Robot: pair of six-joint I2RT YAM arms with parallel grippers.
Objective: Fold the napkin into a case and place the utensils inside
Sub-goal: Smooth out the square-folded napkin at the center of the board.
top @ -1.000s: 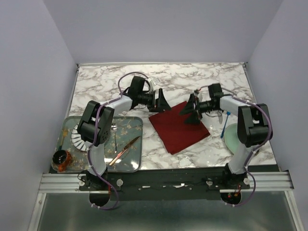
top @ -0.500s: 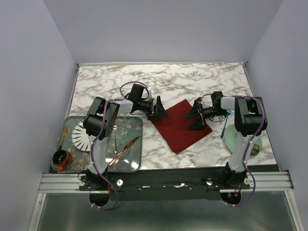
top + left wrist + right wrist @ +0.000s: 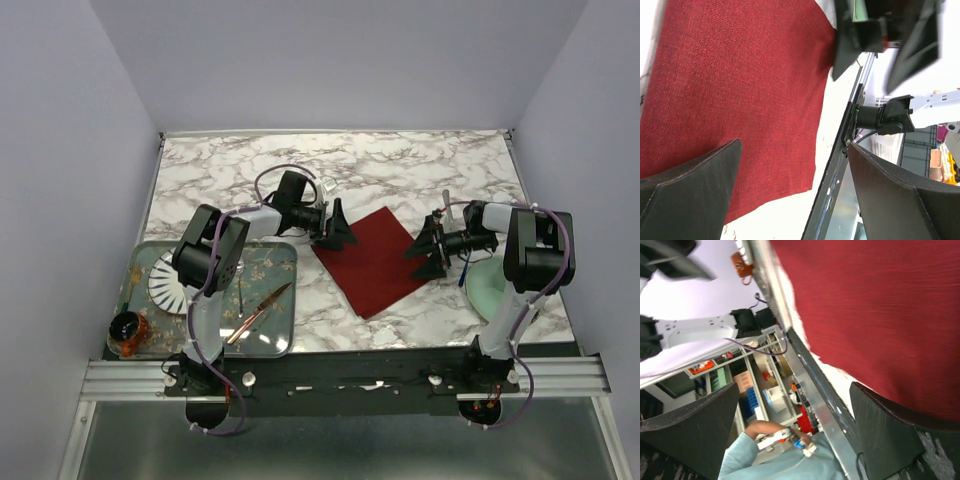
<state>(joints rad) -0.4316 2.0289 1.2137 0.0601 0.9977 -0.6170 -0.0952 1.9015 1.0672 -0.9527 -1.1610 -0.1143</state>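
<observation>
The dark red napkin (image 3: 372, 264) lies flat and unfolded on the marble table; no case is in view. My left gripper (image 3: 340, 232) hangs open at the napkin's left corner with nothing between its fingers. My right gripper (image 3: 430, 252) is open and empty too, at the napkin's right corner. The left wrist view shows the napkin (image 3: 740, 90) under the open gripper (image 3: 795, 192). In the right wrist view the napkin (image 3: 880, 305) fills the top right above the open gripper (image 3: 790, 437). The fork's blue handle (image 3: 463, 278) peeks out behind the right gripper.
A pale green plate (image 3: 490, 288) sits under the right arm. At the left, a metal tray (image 3: 275, 335) holds a copper knife (image 3: 258, 312), a small silver spoon (image 3: 240, 288) and a white fluted dish (image 3: 163, 282). A brown cup (image 3: 128, 332) stands by the tray's near left corner.
The right gripper has drawn back to the right, from over the napkin to its right corner. The left gripper has come down toward the napkin's left corner. The napkin still lies flat.
</observation>
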